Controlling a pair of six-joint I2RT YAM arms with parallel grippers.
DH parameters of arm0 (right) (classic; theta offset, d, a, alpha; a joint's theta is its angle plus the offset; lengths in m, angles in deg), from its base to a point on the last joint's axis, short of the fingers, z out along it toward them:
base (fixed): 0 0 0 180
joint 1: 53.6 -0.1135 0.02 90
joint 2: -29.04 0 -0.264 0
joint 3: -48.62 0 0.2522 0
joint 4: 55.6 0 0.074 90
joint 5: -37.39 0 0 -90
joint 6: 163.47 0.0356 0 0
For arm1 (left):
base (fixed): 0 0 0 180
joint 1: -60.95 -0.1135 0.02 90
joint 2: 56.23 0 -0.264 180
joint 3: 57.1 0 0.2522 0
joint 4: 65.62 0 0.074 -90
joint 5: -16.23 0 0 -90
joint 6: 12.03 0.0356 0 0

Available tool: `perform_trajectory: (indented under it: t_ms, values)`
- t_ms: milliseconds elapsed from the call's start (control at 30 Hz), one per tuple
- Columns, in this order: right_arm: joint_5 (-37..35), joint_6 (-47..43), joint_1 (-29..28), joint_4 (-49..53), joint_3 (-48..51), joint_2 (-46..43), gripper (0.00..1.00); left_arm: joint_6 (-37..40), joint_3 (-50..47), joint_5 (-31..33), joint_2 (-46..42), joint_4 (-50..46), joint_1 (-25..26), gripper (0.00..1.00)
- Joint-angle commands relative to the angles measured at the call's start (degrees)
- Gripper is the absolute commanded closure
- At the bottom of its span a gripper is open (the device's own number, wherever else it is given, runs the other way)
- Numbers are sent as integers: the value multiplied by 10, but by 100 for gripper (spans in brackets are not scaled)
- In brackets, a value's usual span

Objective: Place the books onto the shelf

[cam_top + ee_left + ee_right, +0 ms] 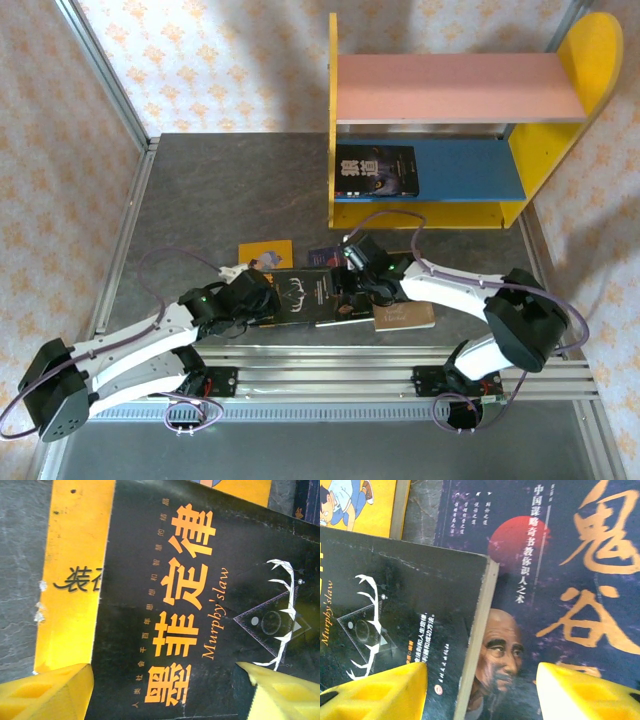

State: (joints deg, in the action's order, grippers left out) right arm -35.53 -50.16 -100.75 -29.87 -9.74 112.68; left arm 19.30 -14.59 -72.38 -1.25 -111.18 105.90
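Nearest book: a tan book [405, 317] lay flat at the near side of the table [200, 190], right of centre, close beside my right forearm.
Black book: the black book [310, 297] lay flat to the left of the tan one, with its long axis running left to right.
Left claw: my left claw [245, 300] hung over the left end of the black book. Its yellow fingers [50, 692] were spread wide and gripped nothing.
Right claw: my right claw [358, 280] hung over the right end of the same book, also released. One finger [380, 690] was above the black cover and the other above the purple book [560, 580] underneath.
Deciding relation: the black book lay lengthwise between my two claws, with one claw at each end. Its right edge was raised a little on the purple book, and I judged that lifted edge the likelier place to get a finger under.
Yellow book: the yellow book [265, 253] sat a little farther back on the left, partly under the black book.
Shelf: the shelf [345, 120] stood at the far right, well apart from the pile. One dark book [375, 170] already lay on its blue board [460, 165], below the pink board [450, 88].
Nearer arm: I judged my right arm the closer one to the shelf.
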Motion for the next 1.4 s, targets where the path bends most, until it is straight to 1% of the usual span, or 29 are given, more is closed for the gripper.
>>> perform_trajectory:
  t_ms: [0,100,233,400,600,733,900,1033,1367]
  values:
    - [5,19,-13,-37,4,17,41,-13,-2,-5,20,28,-1,25]
    - [11,33,-22,-59,7,33,42,-13,3,0,37,24,-1,26]
    - [8,44,-33,-72,8,52,42,-16,8,23,43,-1,-1,27]
    - [8,52,-38,-80,10,67,43,-23,3,48,27,-26,-1,26]
    - [7,53,-38,-81,9,74,43,-30,-9,57,10,-32,-1,25]
    - [8,53,-39,-79,7,74,44,-30,-22,49,12,-7,-1,24]
    - [9,54,-42,-76,4,76,46,-18,-22,38,46,28,-1,25]
    - [4,55,-55,-70,0,75,49,-7,-17,24,65,59,-1,26]
    - [11,64,-73,-77,5,61,57,12,2,16,51,85,-2,29]
